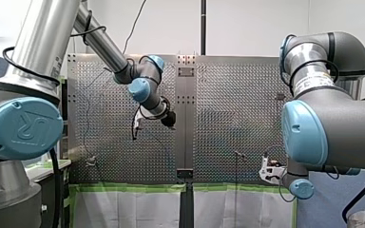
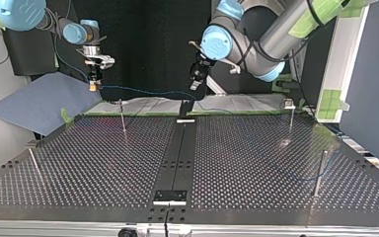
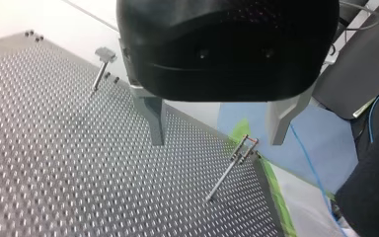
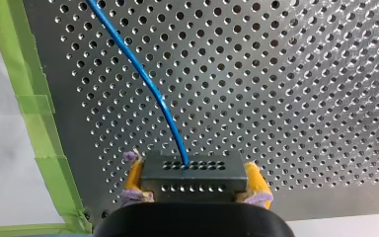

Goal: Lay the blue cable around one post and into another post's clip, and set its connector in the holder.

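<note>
Right wrist view, grip: my right gripper (image 4: 193, 187) is clamped on the connector (image 4: 192, 173), with a yellow pad on each short end (dark block, rows of small holes facing the camera).
Cable exit: the blue cable (image 4: 147, 81) leaves the connector's middle and runs ahead of the gripper over the table (image 4: 286, 98), bending toward the green tape (image 4: 34, 123) edge.
Cable axis: in the top view it hangs above the table's far edge, running from my right gripper at the left toward my left gripper (image 2: 195, 88) near the middle, roughly parallel to that edge.
Left gripper: fingers apart with nothing between them; the cable passes beside one finger, not in the gap.
Nearer arm: the right is nearer the post (image 2: 123, 118) near the connector in the top view. A clip post (image 3: 227, 172) lies ahead of my left fingers (may be the same post, cannot tell).
Holder: I cannot tell which fixture it is; the connector is not set down yet.
Surface: flat perforated metal with a black centre strip (image 2: 177, 153).
Room: posts stand well apart and both grippers hang above the table, so I judge there is space to swing the cable round.
</note>
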Controlling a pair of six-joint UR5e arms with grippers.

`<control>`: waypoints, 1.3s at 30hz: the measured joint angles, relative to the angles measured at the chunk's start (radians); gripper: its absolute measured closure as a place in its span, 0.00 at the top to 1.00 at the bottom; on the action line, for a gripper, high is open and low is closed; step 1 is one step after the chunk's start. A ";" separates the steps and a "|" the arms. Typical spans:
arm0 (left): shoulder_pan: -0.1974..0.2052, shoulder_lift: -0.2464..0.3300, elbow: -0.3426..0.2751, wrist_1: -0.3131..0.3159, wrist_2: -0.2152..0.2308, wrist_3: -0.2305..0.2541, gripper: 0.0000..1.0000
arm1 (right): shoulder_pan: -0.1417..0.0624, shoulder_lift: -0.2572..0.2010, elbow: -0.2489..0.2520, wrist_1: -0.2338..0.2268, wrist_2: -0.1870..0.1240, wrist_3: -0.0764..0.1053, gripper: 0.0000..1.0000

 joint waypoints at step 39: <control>-0.001 -0.343 0.137 0.343 -0.069 0.179 1.00 | 0.007 0.000 0.000 -0.001 0.000 0.001 0.36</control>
